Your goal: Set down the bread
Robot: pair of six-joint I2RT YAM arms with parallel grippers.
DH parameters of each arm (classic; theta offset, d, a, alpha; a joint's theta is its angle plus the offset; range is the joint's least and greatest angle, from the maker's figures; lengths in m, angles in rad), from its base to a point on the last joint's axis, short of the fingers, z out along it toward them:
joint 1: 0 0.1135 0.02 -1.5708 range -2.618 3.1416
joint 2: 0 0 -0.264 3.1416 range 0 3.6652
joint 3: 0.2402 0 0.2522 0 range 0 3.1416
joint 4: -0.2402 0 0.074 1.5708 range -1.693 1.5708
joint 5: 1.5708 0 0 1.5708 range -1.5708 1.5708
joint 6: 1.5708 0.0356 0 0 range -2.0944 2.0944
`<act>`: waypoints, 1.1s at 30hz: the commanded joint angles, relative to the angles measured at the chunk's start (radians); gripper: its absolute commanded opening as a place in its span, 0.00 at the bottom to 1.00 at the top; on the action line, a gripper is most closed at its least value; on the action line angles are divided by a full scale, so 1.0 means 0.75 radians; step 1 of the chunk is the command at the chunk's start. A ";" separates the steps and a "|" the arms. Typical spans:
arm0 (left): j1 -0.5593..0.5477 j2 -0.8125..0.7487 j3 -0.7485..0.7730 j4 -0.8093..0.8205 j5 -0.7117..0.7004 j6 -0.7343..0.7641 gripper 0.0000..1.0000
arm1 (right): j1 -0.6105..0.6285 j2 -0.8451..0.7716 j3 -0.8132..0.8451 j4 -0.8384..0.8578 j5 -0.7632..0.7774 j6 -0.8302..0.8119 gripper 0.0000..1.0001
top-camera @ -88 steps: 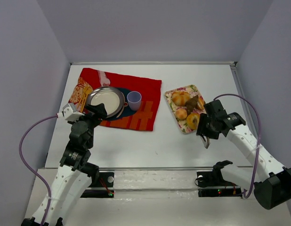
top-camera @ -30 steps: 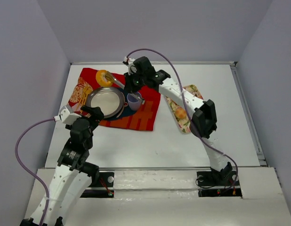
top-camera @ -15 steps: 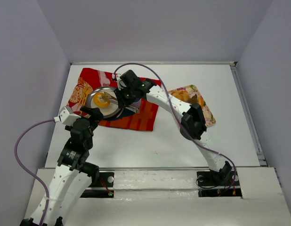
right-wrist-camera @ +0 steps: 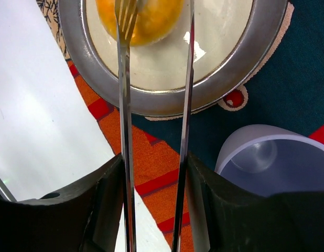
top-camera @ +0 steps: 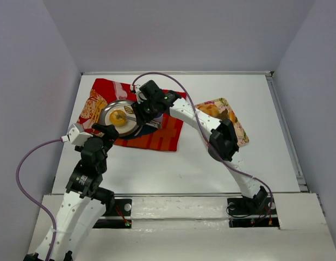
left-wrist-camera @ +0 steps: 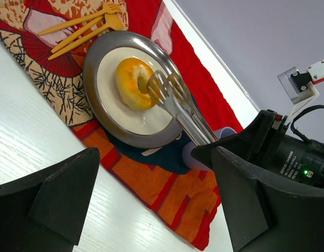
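The bread (top-camera: 118,116), golden-yellow with a dark centre, lies on the white middle of the metal-rimmed plate (top-camera: 103,117). It also shows in the left wrist view (left-wrist-camera: 131,81) and the right wrist view (right-wrist-camera: 146,21). My right gripper (top-camera: 150,107) reaches over the red cloth and is shut on metal tongs (right-wrist-camera: 123,105). The tong tips sit on and beside the bread; I cannot tell whether they squeeze it. My left gripper (top-camera: 105,130) is open and empty at the cloth's near-left edge.
The plate lies on a red patterned cloth (top-camera: 168,128). A lilac cup (right-wrist-camera: 277,157) stands right of the plate, under my right arm. Yellow cutlery (left-wrist-camera: 83,26) lies left of the plate. A floral tray (top-camera: 233,122) with buns lies to the right.
My right arm carried the bread in the tongs from the tray to the cloth's far left, then brought it down onto the plate. The left arm barely moved.
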 commanded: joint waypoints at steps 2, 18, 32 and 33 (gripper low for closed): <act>0.004 -0.013 0.044 0.021 -0.051 -0.016 0.99 | 0.014 -0.104 0.057 0.030 0.000 -0.035 0.52; 0.004 -0.020 0.055 0.021 -0.053 -0.016 0.99 | 0.014 -0.433 -0.051 0.142 0.098 -0.115 0.46; 0.004 -0.005 0.032 0.074 0.000 0.018 0.99 | -0.584 -1.299 -1.293 0.471 0.399 0.208 0.39; 0.004 -0.005 0.032 0.087 0.008 0.029 0.99 | -0.654 -1.317 -1.324 0.480 0.399 0.202 0.39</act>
